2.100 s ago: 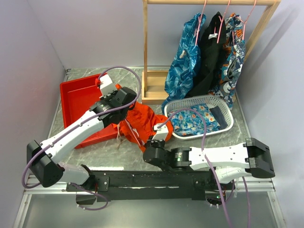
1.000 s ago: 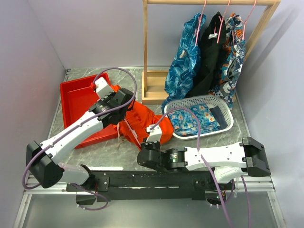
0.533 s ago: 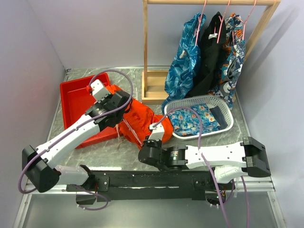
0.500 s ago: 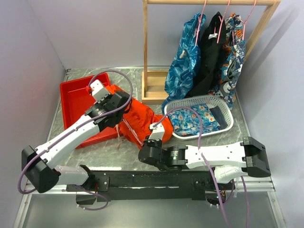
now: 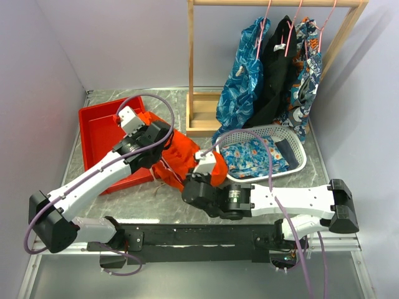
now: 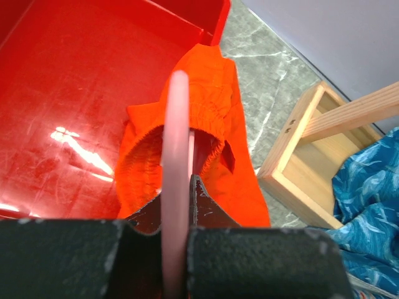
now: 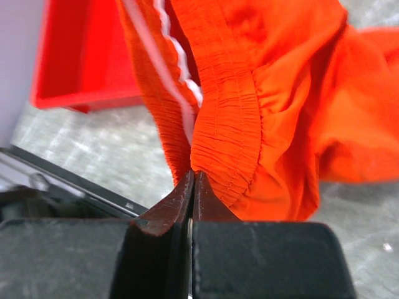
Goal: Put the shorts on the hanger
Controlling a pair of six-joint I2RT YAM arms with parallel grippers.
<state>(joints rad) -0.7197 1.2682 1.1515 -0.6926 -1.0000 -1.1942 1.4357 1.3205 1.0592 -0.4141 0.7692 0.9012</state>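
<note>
The orange-red shorts (image 5: 181, 152) lie bunched between the red bin and the white basket. My left gripper (image 5: 156, 134) is shut on the pink hanger (image 6: 176, 124). The hanger's wire runs forward from my jaws into the gathered opening of the shorts (image 6: 212, 106). Most of the hanger is hidden in the fabric. My right gripper (image 5: 202, 167) is shut on the elastic waistband of the shorts (image 7: 274, 93), with the jaws (image 7: 192, 177) pinching its lower edge. The cream drawstring (image 7: 177, 56) hangs beside the waistband.
The red bin (image 5: 100, 124) is at the left, under my left arm. A white basket (image 5: 293, 168) with blue patterned cloth sits to the right. The pale wooden rack (image 5: 199, 118) stands behind, with blue garments (image 5: 243, 81) and a black garment (image 5: 277, 62) on pink hangers.
My left gripper has shifted a little left and back with the hanger. My right arm has risen a little, taking the waistband with it. The shorts are more bunched.
</note>
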